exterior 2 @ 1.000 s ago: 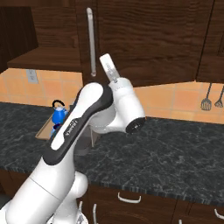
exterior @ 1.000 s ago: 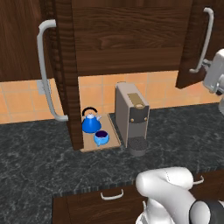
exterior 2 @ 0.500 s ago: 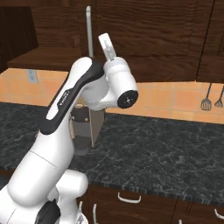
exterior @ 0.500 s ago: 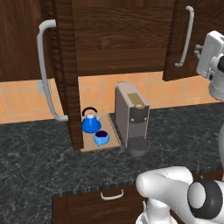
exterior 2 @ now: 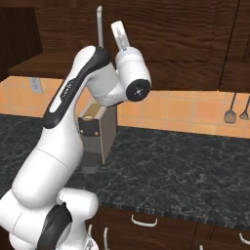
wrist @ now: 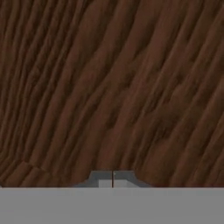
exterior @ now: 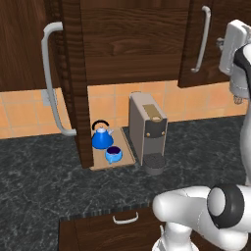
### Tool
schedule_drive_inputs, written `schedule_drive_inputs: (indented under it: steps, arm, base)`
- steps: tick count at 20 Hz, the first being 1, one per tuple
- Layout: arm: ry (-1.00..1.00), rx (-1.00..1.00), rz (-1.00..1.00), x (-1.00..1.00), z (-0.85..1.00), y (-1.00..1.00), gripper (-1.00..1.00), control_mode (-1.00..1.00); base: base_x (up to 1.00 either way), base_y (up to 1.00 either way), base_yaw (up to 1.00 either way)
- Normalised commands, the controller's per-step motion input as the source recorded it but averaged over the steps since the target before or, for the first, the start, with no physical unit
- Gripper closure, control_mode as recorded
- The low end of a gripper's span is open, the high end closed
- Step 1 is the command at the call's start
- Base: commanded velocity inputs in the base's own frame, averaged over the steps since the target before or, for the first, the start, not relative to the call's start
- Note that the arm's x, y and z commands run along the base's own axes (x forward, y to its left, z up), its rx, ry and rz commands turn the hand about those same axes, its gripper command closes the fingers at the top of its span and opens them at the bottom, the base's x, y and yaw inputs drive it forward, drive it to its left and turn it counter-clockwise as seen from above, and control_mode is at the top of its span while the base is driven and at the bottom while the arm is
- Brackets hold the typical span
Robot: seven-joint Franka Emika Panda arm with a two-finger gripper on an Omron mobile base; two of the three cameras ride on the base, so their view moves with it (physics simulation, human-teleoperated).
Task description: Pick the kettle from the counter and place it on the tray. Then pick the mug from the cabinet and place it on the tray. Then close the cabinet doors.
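The hand is facing dark wood grain at close range, its two finger tips pressed together with nothing between them. In the left base view the white arm is rising at the right edge, its upper end standing beside a door that is hanging slightly ajar, a silver bar handle running down its front.

Farther left, a second door is standing wide open, edge-on to the camera, with its own curved handle bowing outward toward the left. At the foot of this door the tray is lying on the desk, partly tucked behind the door's edge. The kettle is sitting upright on the back part of the tray, and the mug is standing just in front of it, also on the tray, close to the kettle.

Just right of the tray a grey coffee machine is standing on the desk, against the orange tiled wall. In the right base view two utensils are hanging on that wall at the far right.
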Motion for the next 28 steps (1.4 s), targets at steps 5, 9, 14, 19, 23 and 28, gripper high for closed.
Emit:
schedule_drive_inputs:
  steps: [5, 9, 14, 19, 23, 28]
  arm:
    - [0.02, 0.03, -0.06, 0.81, 0.00, -0.08, 1.00, -1.00]
    - [0.00, 0.05, -0.03, 0.61, 0.00, -0.10, 1.00, -1.00]
    - [0.00, 0.06, -0.02, 0.64, -0.13, -0.11, 1.00, -1.00]
    - [0.00, 0.03, -0.02, 0.64, -0.41, -0.06, 1.00, -1.00]
    - [0.00, 0.02, 0.00, 0.57, -0.58, -0.08, 1.00, -1.00]
    - [0.04, 0.00, 0.00, -0.11, -0.04, -0.03, 1.00, -1.00]
  base:
    - [0.00, 0.00, 0.00]
    - [0.00, 0.00, 0.00]
    - [0.00, 0.00, 0.00]
    - [0.00, 0.00, 0.00]
    - [0.00, 0.00, 0.00]
    - [0.00, 0.00, 0.00]
